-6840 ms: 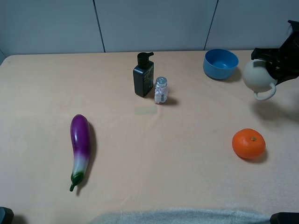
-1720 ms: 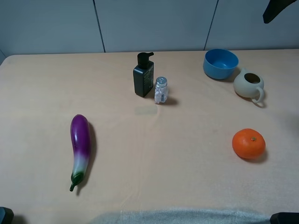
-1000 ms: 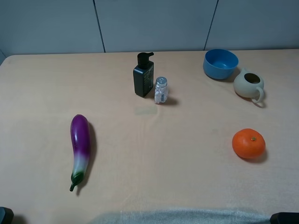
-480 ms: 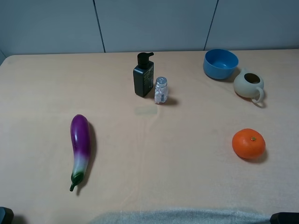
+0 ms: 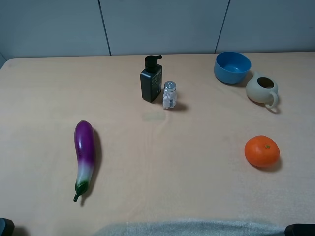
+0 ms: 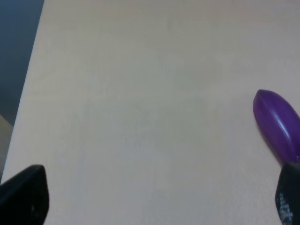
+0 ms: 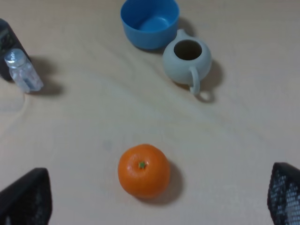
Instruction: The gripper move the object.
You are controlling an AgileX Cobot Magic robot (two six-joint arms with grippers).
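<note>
The object, a pale grey-beige lidless teapot (image 5: 262,90), stands upright on the table at the back right. It sits just beside the blue bowl (image 5: 232,66), with its loop handle toward the front. In the right wrist view the teapot (image 7: 187,56) lies well beyond my right gripper (image 7: 154,197). That gripper is open, with nothing between its dark fingertips (image 7: 26,197). My left gripper (image 6: 154,197) is also open and empty above bare table, near the eggplant's tip (image 6: 276,124). Neither gripper's fingers show in the exterior high view.
An orange (image 5: 262,151) lies in front of the teapot, nearer my right gripper (image 7: 143,170). A black pump bottle (image 5: 151,79) and a small clear jar (image 5: 169,95) stand at the back centre. A purple eggplant (image 5: 84,155) lies at the left. The beige table (image 5: 197,137) ends at a grey wall.
In the earliest frame my right gripper held the teapot aloft at the right. It now stands beside the blue bowl and the arm has left the exterior view. Nothing on the table moved in the last second.
</note>
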